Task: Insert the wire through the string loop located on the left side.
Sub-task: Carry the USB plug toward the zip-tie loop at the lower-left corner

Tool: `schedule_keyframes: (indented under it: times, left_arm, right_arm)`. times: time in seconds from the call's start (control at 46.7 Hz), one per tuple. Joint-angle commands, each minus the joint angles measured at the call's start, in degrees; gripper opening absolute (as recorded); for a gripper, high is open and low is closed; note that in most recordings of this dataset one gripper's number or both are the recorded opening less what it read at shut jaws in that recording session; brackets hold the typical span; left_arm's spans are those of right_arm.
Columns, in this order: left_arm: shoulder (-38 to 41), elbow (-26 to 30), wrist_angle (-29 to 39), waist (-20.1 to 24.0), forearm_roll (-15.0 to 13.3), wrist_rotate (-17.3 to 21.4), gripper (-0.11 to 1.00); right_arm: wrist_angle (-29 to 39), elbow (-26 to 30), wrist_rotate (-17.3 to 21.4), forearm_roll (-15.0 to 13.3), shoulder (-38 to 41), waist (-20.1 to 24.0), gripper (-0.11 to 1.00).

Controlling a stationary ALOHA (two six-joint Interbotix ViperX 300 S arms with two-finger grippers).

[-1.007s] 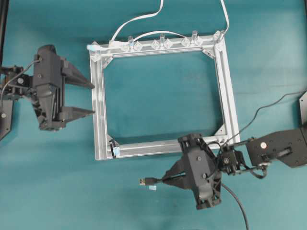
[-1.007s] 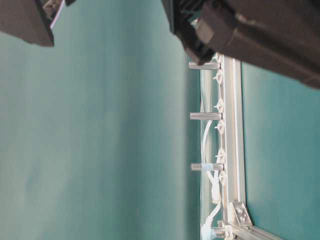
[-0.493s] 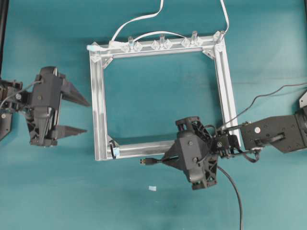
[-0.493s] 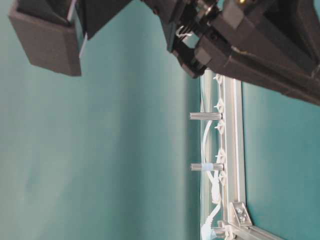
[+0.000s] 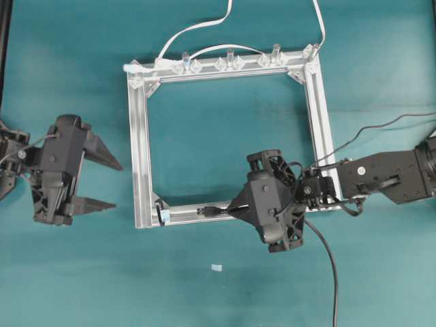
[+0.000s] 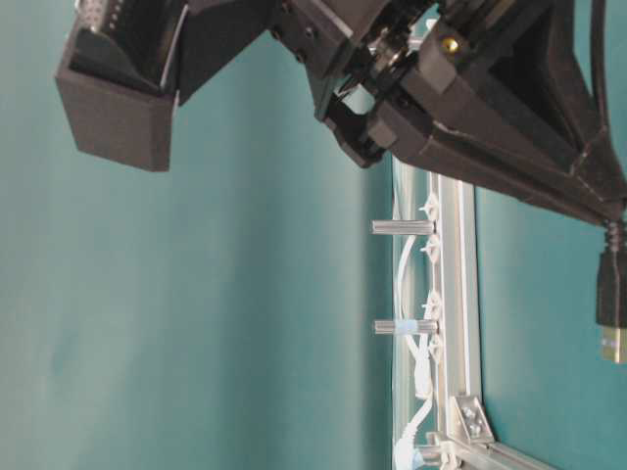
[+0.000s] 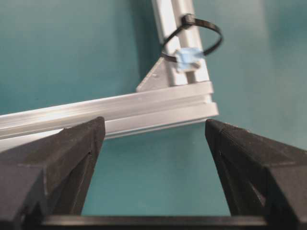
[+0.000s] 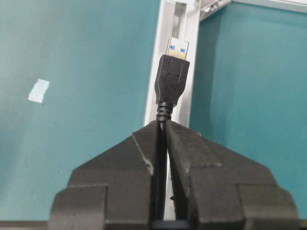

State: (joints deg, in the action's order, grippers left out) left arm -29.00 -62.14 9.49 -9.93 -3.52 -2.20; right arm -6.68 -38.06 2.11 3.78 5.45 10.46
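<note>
The wire (image 5: 332, 272) is a thin black cable ending in a black plug (image 5: 212, 211) with a metal tip. My right gripper (image 5: 235, 210) is shut on the cable just behind the plug (image 8: 172, 79). The plug hovers over the frame's bottom rail and points left toward the string loop (image 5: 162, 212) at the bottom-left corner. In the left wrist view the string loop (image 7: 188, 56) is a dark ring with a pale-blue bit on the rail. My left gripper (image 5: 117, 185) is open and empty, left of the frame, and the left wrist view shows the gripper (image 7: 153, 127) short of the corner.
The square aluminium frame (image 5: 139, 150) lies flat on the teal table. Clear pegs (image 5: 229, 56) stand along its top rail, with a flat white cable (image 5: 197, 27) routed around them. A small pale scrap (image 5: 216, 268) lies below the frame. The plug (image 6: 612, 304) hangs at the table-level view's right edge.
My right gripper carried the plug up from below the frame onto the bottom rail, closer to the loop. My left gripper drew down and slightly left, away from the frame, still open.
</note>
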Motion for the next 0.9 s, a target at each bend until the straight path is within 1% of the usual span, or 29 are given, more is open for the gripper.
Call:
schedule_keyframes:
  times: [0.0,0.257,0.536,0.707,0.879]
  left_arm:
    - [-0.2,0.5,-0.2,-1.0,0.0,-0.6,0.84]
    - [-0.2,0.4,-0.2,-1.4,0.0,-2.8,0.84]
    - [-0.2,0.4,-0.2,-3.1,0.0,-3.2,0.84]
    - [-0.1,0.3,-0.2,-3.2,0.0,-4.2,0.84]
    - [-0.1,0.1,-0.2,-3.3,0.0,-4.5,0.84]
  right_arm:
    - [-0.1,0.4,-0.1,-0.7,-1.8,-0.2,0.07]
    - [-0.1,0.2,-0.1,-0.9,-1.8,-0.7,0.07]
    - [-0.3,0.2,-0.1,-0.8,-1.8,-0.7,0.07]
    - [-0.4,0.1,-0.1,-0.9,-1.8,-1.0,0.07]
    - [-0.4,0.1,-0.1,-0.9,-1.8,-1.1,0.07]
